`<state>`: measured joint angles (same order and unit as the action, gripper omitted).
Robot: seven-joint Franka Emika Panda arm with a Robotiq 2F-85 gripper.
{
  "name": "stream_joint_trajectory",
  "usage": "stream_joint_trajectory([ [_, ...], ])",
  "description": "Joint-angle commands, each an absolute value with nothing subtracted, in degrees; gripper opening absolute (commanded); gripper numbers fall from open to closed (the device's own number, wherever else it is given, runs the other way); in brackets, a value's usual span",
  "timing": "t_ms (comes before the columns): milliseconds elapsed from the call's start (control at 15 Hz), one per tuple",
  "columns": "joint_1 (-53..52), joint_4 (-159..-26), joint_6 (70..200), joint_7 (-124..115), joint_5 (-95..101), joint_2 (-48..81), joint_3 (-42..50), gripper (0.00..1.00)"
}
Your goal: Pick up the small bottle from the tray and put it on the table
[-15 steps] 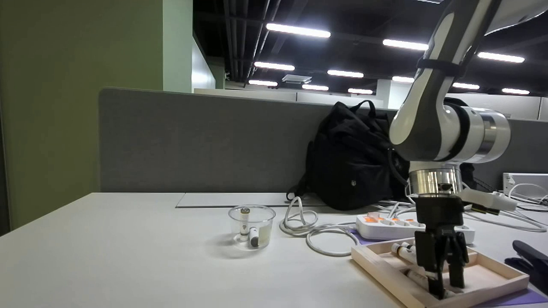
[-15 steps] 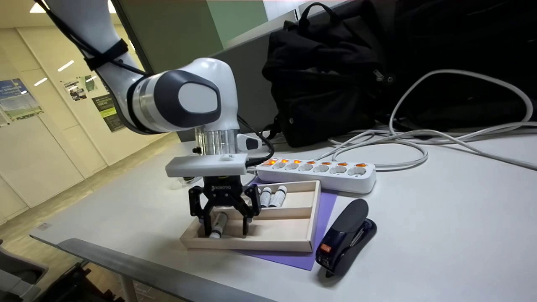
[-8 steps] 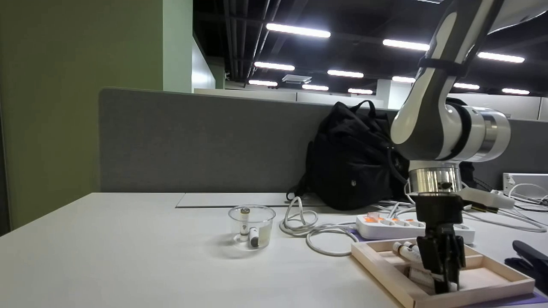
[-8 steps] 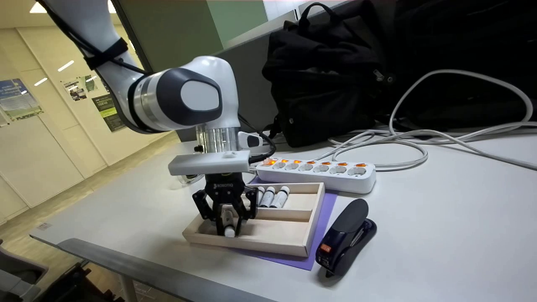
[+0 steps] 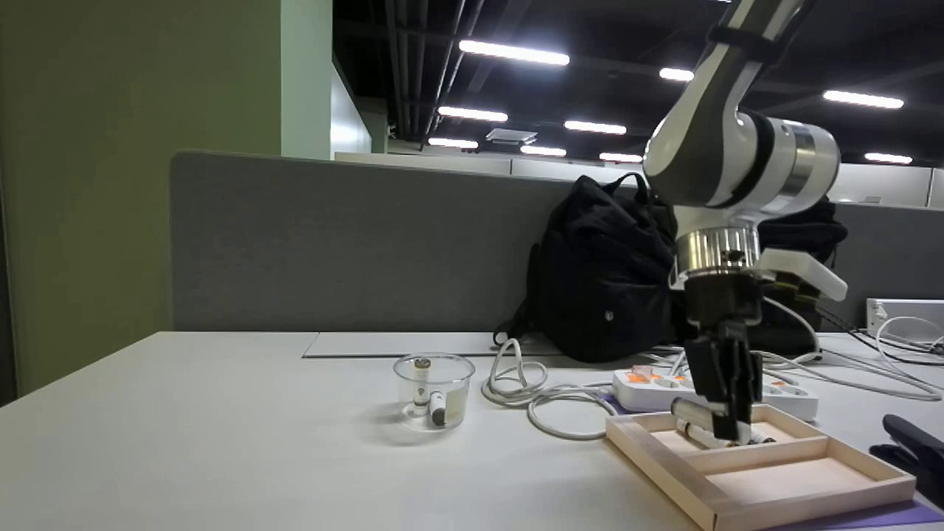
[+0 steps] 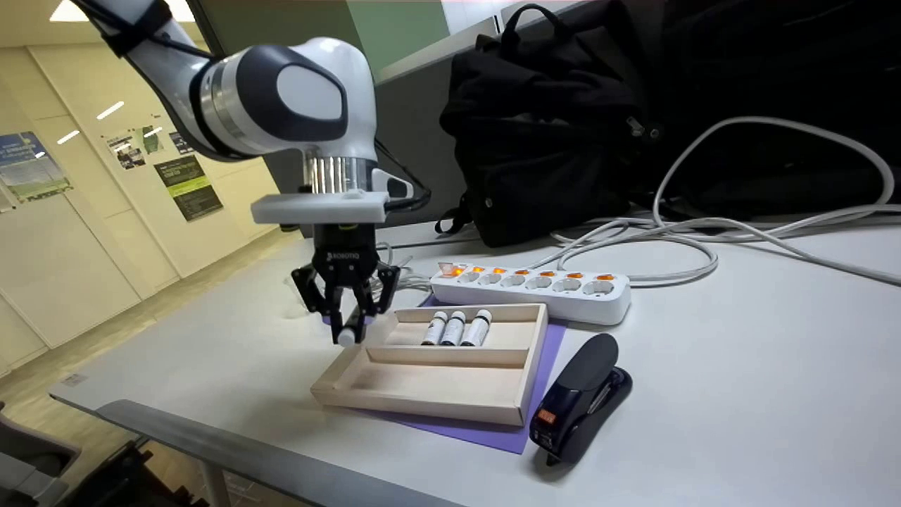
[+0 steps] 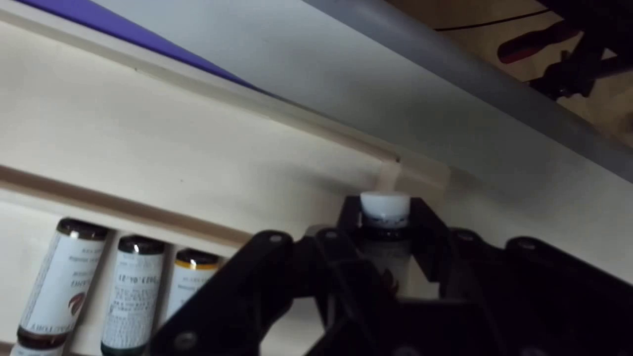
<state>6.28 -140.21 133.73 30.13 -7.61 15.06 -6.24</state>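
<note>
Up from the tray (image 6: 422, 408) has come the gripper (image 6: 348, 329) in the last half second, bringing the small bottle (image 7: 385, 205) with it. The fingers (image 7: 429, 232) are clamped on either side of the bottle, its white cap showing at their tips in the wrist view, and it hangs tilted in the air near one end of the tray, cap end lower. Three more bottles (image 6: 453, 329) lie side by side in the compartment nearer the white power strip (image 6: 531, 292). Under the tray a purple sheet (image 6: 503, 436) shows at the edges, and a dark stapler (image 6: 581, 401) rests on the table (image 6: 211, 366) just beside it. Apart from the tray, in an exterior view, a clear cup (image 5: 457, 380) stands with two small bottles (image 5: 421, 387) inside, one upright and one leaning
</note>
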Motion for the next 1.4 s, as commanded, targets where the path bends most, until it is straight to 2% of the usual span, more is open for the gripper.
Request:
stream_joint_trajectory([
  [0, 5.63, -136.18, 126.62, 32.37, -10.68, 10.81, -6.83, 0.07],
  [400, 0.38, -128.83, 129.35, 29.59, -9.33, 19.43, -7.87, 0.07],
  [933, -1.71, -121.46, 132.47, 30.26, -8.28, 33.43, -11.88, 0.07],
  [1000, -1.80, -120.97, 132.99, 30.05, -7.84, 34.05, -12.09, 0.37],
  [1067, -1.74, -120.53, 133.16, 29.96, -7.53, 34.45, -12.35, 0.56],
  [1333, -1.21, -120.75, 133.41, 30.40, -7.22, 31.87, -13.65, 0.81],
])
